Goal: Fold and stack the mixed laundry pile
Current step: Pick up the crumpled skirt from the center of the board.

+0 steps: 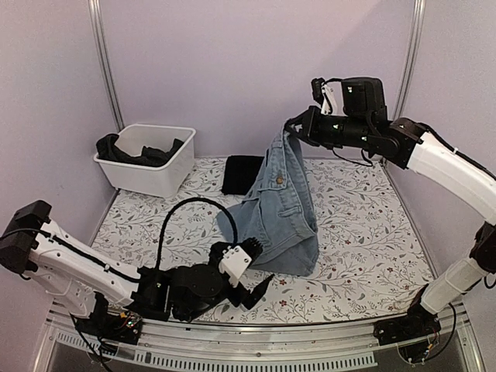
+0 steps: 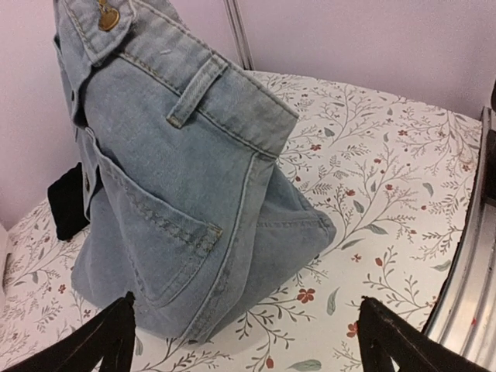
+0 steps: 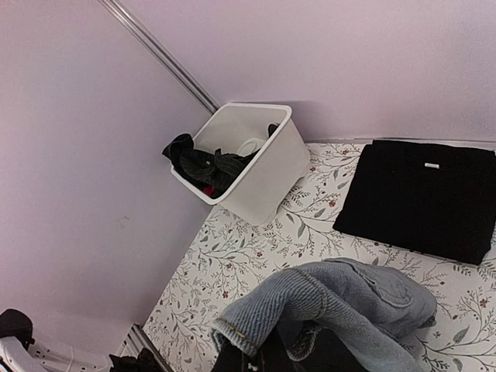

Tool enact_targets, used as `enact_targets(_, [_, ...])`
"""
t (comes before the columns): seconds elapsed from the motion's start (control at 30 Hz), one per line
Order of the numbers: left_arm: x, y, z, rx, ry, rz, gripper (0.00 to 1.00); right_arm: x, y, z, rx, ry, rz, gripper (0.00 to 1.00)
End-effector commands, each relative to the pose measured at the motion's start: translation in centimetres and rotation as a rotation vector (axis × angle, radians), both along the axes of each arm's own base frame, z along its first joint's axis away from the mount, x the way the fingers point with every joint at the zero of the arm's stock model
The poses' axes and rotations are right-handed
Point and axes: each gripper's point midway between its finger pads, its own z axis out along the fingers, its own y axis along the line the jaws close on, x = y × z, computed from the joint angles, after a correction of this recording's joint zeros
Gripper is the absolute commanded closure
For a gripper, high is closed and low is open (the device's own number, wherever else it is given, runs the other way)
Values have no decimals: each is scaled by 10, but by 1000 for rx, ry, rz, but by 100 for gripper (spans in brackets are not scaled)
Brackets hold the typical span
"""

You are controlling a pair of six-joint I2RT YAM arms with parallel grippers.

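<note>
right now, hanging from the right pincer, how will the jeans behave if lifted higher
Likely floppy: the jeans hang from the right pincer and crumple where they meet the table. Probably fairly heavy: thick stitched denim. May swing, since they are held at one point only.

The jeans (image 1: 280, 209) are showing a matt denim weave with raised stitched seams, and their button (image 2: 108, 15) is gleaming like brassy metal. The black cloth piece (image 3: 422, 198) is looking soft, smooth and matt. The bin (image 1: 147, 178) is reading as smooth white plastic with a slight sheen; the dark clothes (image 3: 203, 167) in it are looking like crumpled cloth, perhaps knit, though the view is coarse. The table cover (image 1: 364, 225) is appearing matt, printed with flowers. The rail (image 2: 465, 287) is shining as ribbed metal.
</note>
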Motion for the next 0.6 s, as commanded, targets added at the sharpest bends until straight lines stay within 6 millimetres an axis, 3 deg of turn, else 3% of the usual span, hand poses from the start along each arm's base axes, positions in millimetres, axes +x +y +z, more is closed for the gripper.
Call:
enact_targets(0.0, [13,-9,57,-132,-175,99,0,-8,1,56,148,-104,-109,100])
enact_targets(0.3, [20,-43,62,-76,-417,143,0,-21,15,100,327,-82,-147,100])
enact_targets(0.57, [37,-30,69,-81,-544,331,0,-29,29,110,420,-51,-150,100])
